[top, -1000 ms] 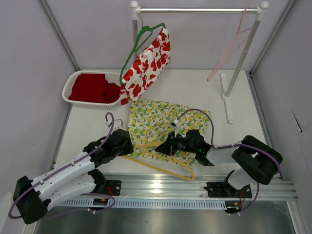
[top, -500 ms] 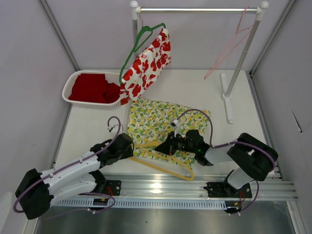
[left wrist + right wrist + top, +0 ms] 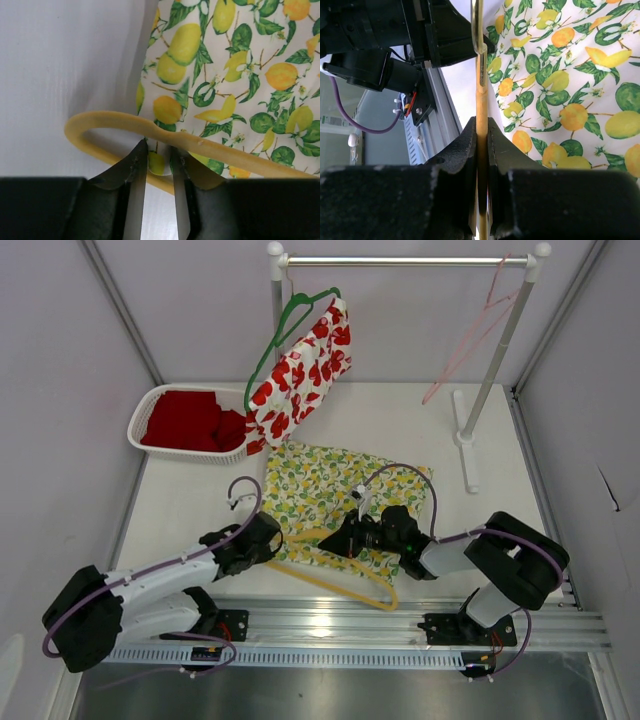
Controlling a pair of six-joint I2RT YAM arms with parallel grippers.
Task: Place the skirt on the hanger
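1. The right gripper [image 3: 481, 135] clamps the hanger [image 3: 220, 150]. The left gripper [image 3: 159, 165] is slightly open around the hem of the flat skirt [image 3: 240, 75], just below the hanger.
2. If it closes here, it may pinch the hanger too, or the thin cloth may slip out.

Matt printed cloth skirt [image 3: 240, 75]; smooth, seemingly plastic yellow hanger [image 3: 115, 120].

At ten o'clock we see a white basket [image 3: 137, 420] holding red cloth [image 3: 190, 420]. At twelve o'clock, a clothes rail [image 3: 400, 260] carries a green hanger [image 3: 290, 320] bearing a red-flowered garment [image 3: 300, 370]; at one o'clock, a pink hanger [image 3: 470, 335] hangs from it.
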